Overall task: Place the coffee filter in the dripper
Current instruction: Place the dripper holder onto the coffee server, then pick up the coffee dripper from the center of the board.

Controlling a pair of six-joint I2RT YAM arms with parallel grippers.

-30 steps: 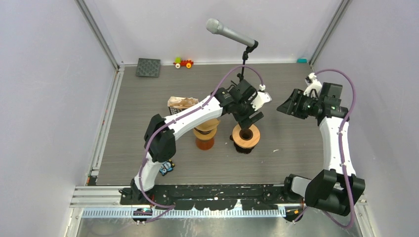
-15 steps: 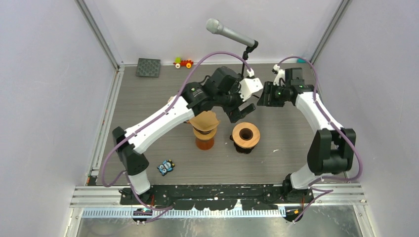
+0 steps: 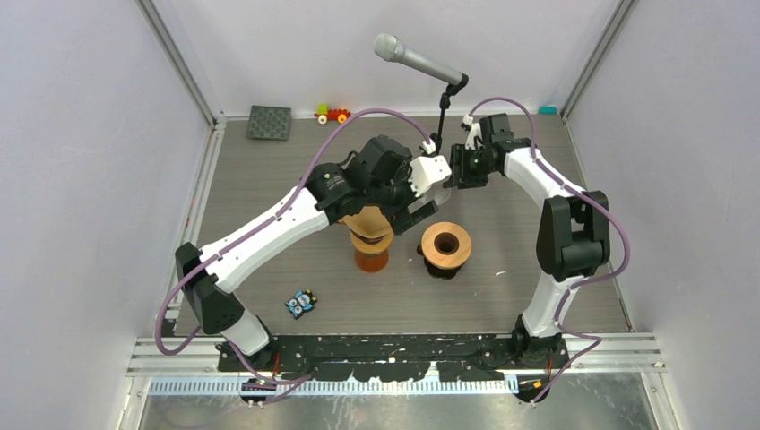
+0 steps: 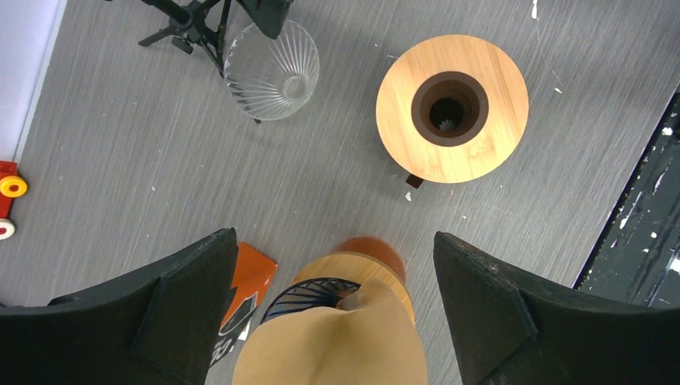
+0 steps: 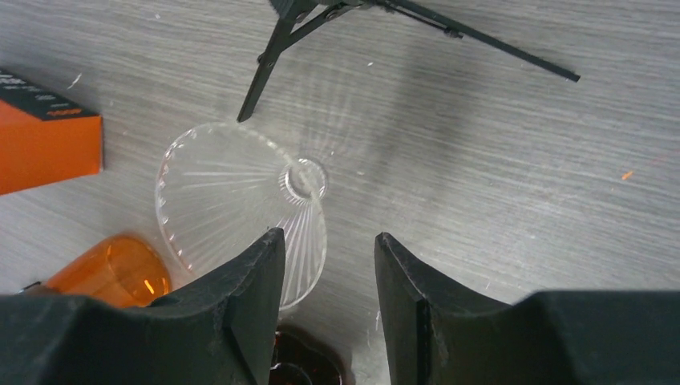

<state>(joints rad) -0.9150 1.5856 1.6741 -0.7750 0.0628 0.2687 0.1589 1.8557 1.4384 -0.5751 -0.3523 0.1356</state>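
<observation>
Filter sits under our wide-open, empty left end effector; right end effector, part-open, straddles the rim of the glass dripper.

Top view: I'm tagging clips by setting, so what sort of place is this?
Probably a robot test cell, not a kitchen: plain walls on metal framing around the table, a microphone on a stand, a stray toy car.

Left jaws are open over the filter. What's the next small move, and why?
Probably lift the left gripper straight up and clear. Its jaws stand wide apart on either side of the filter, which rests on the wire dripper with neither jaw appearing to touch it, so it looks let go. A sideways move might knock it off.
</observation>
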